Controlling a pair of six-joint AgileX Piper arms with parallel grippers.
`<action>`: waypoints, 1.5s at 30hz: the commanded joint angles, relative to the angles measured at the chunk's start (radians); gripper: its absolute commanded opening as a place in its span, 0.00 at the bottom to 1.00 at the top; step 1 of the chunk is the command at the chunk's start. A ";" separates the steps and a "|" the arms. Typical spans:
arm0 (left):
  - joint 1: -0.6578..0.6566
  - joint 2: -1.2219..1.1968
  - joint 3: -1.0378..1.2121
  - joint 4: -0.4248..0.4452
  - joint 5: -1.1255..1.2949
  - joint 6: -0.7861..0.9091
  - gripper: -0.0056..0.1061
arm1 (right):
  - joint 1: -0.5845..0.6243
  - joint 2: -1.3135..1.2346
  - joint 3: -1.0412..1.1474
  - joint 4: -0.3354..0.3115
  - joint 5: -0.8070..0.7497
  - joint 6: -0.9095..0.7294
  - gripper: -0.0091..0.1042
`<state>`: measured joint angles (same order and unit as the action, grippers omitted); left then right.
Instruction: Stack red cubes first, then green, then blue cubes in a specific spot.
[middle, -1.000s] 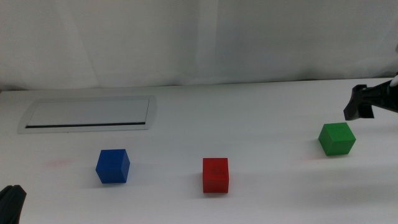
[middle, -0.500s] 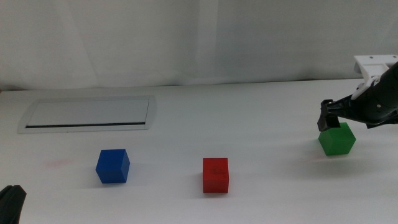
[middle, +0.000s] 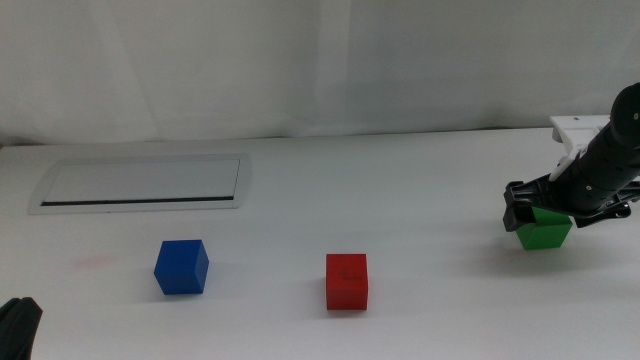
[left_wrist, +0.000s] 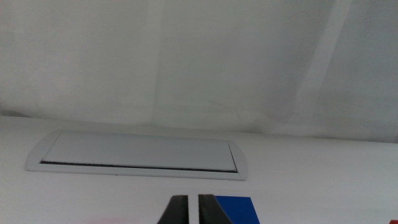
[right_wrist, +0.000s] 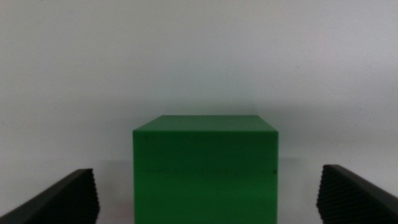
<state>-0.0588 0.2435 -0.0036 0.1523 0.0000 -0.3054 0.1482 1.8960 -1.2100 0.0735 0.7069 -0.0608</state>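
The green cube (middle: 545, 234) rests on the white table at the far right. My right gripper (middle: 553, 211) is lowered over it and open, one jaw on either side of the green cube (right_wrist: 205, 168), with gaps showing in the right wrist view. The red cube (middle: 346, 281) sits near the front centre. The blue cube (middle: 181, 266) sits at the front left. My left gripper (middle: 18, 325) waits at the bottom-left corner, and the left gripper (left_wrist: 193, 211) has its jaws together, with the blue cube (left_wrist: 233, 210) just beyond. Nothing marks the specific spot on the tabletop.
A grey-framed slot panel (middle: 140, 183) lies flat at the back left, and the same panel (left_wrist: 137, 154) shows in the left wrist view. A white curtain backs the table. A faint pink smudge (middle: 95, 263) marks the surface left of the blue cube.
My right gripper came in from the right edge, moved left and down, and now straddles the green cube. The cubes and the left arm have not moved.
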 joint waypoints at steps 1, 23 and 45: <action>0.000 -0.008 0.037 -0.003 -0.015 0.002 0.02 | 0.001 -0.001 -0.007 -0.019 -0.011 0.001 0.87; 0.000 -0.008 0.037 -0.003 -0.013 0.002 0.02 | 0.200 -0.174 -0.240 -0.125 0.239 0.309 0.06; 0.000 -0.008 0.039 -0.003 0.000 -0.001 0.02 | 0.707 -0.036 -0.374 -0.236 0.332 0.768 0.06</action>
<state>-0.0588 0.2412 -0.0036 0.1523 0.0062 -0.3054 0.8468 1.8494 -1.5764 -0.1754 1.0550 0.6886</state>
